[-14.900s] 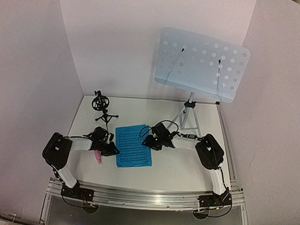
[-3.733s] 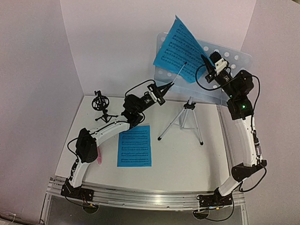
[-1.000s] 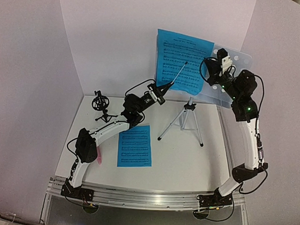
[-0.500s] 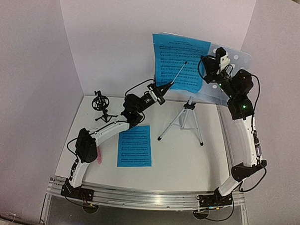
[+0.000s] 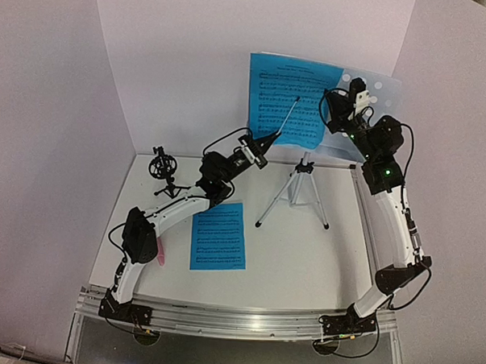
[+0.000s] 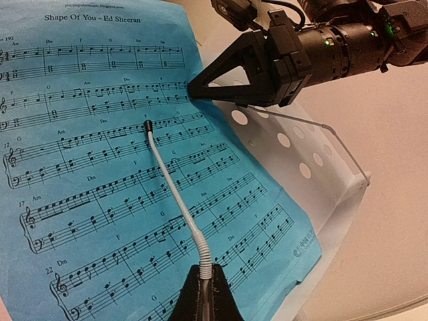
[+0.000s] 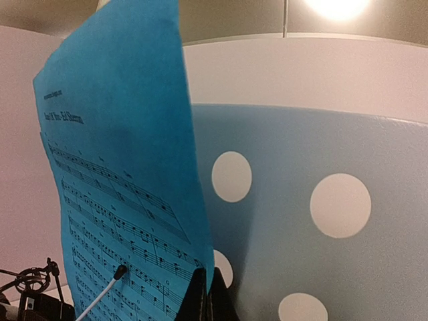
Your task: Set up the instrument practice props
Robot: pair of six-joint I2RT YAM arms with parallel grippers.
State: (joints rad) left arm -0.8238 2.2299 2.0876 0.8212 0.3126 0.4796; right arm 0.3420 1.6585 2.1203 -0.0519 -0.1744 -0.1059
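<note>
**Both claws pinched shut at the music stand**

The left claw (image 6: pixel 204 289) was closed on the base of the thin wire arm (image 6: pixel 175 194) of the music stand (image 5: pixel 389 100). That wire ran up across the face of a blue sheet of music (image 6: pixel 100 167). Its dark tip sat over the middle staves; whether it pressed the paper flat could not be told. The right claw (image 7: pixel 206 291) was clamped on the sheet's right edge, with the stand's pale blue holed panel just behind the paper.

From above, the sheet stood upright against the left half of the panel. The stand rested on its silver tripod (image 5: pixel 301 192) at the back of the table (image 5: pixel 304 265). A second blue sheet (image 5: pixel 219 236) lay flat on the table near the left arm. The pink microphone (image 5: pixel 160 259) lay beside that arm's elbow, partly hidden. The small black holder (image 5: pixel 161 169) stood at the back left, well apart from the stand.
</note>
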